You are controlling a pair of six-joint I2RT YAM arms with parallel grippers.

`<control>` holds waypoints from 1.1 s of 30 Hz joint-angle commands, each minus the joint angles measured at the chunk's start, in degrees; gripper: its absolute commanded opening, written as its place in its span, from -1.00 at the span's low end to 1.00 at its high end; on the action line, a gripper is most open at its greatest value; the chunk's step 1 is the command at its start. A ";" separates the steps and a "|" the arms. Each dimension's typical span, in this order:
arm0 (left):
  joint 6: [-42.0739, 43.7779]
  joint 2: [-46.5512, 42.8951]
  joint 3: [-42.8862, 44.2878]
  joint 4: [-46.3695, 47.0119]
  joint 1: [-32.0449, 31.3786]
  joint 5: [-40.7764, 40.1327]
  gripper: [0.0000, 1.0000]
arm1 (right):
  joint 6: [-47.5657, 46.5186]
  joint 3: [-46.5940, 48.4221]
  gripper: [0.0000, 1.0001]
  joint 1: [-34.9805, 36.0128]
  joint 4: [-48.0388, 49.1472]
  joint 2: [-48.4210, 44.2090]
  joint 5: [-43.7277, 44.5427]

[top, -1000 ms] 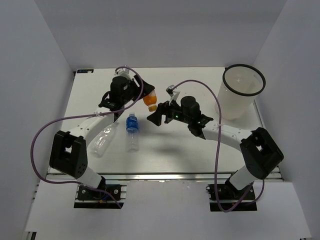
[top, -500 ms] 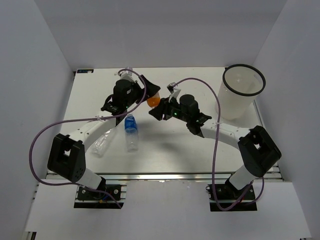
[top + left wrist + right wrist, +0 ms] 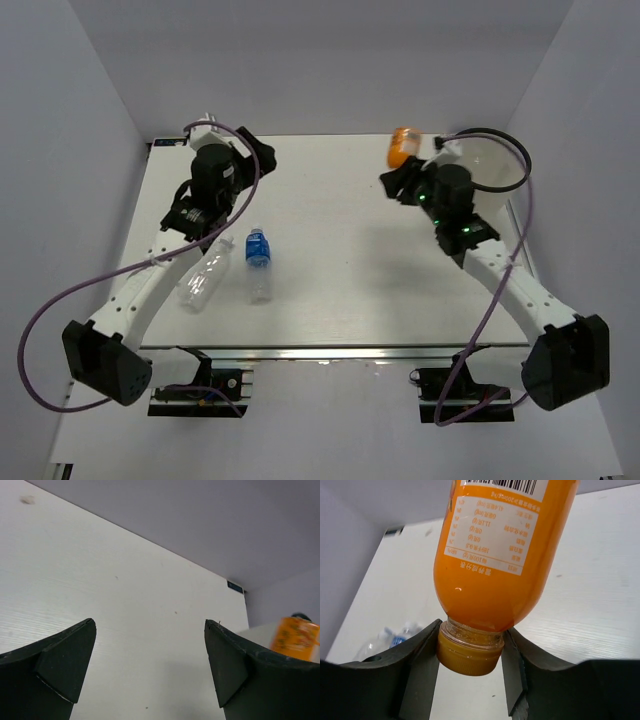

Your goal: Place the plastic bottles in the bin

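My right gripper (image 3: 404, 172) is shut on the orange cap and neck of the orange bottle (image 3: 402, 146) and holds it in the air just left of the bin (image 3: 497, 206), whose black rim (image 3: 503, 134) shows behind the arm. In the right wrist view the orange bottle (image 3: 500, 555) stands out beyond the right gripper (image 3: 471, 632), white label toward the camera. My left gripper (image 3: 256, 151) is open and empty over the table's far left; the left gripper (image 3: 149, 630) frames bare table. A blue-labelled bottle (image 3: 259, 262) and a clear bottle (image 3: 203, 278) lie at the near left.
White walls close in the table (image 3: 340, 270) at the back and on both sides. The orange bottle (image 3: 295, 638) shows at the right edge of the left wrist view. The two lying bottles (image 3: 390, 637) appear blurred beyond the right fingers.
The left gripper opened, let go of the orange bottle and drew back to the far left. The right gripper shut on its cap and carried it up and right, beside the bin.
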 commanded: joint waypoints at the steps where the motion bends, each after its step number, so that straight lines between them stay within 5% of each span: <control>1: 0.14 -3.50 -3.53 -6.60 3.77 -8.48 0.97 | 3.41 5.12 -0.81 -10.54 -8.35 -5.44 3.04; 10: -5.49 -1.48 -9.24 -17.77 5.37 -16.38 0.97 | 5.70 15.67 -0.60 -27.37 -19.62 -0.09 -10.49; 13: -6.11 -2.88 -12.31 -16.20 5.37 -16.11 0.96 | 7.63 16.91 -0.03 -30.27 -19.98 0.70 -11.56; 22: -5.84 -1.04 -12.32 -19.61 5.37 -16.91 0.96 | 10.81 15.94 0.74 -31.86 -14.44 -2.63 -11.90; 33: -2.60 3.26 -20.32 -9.70 5.20 0.75 0.96 | 5.10 14.62 0.79 -31.33 -11.88 -5.53 -23.42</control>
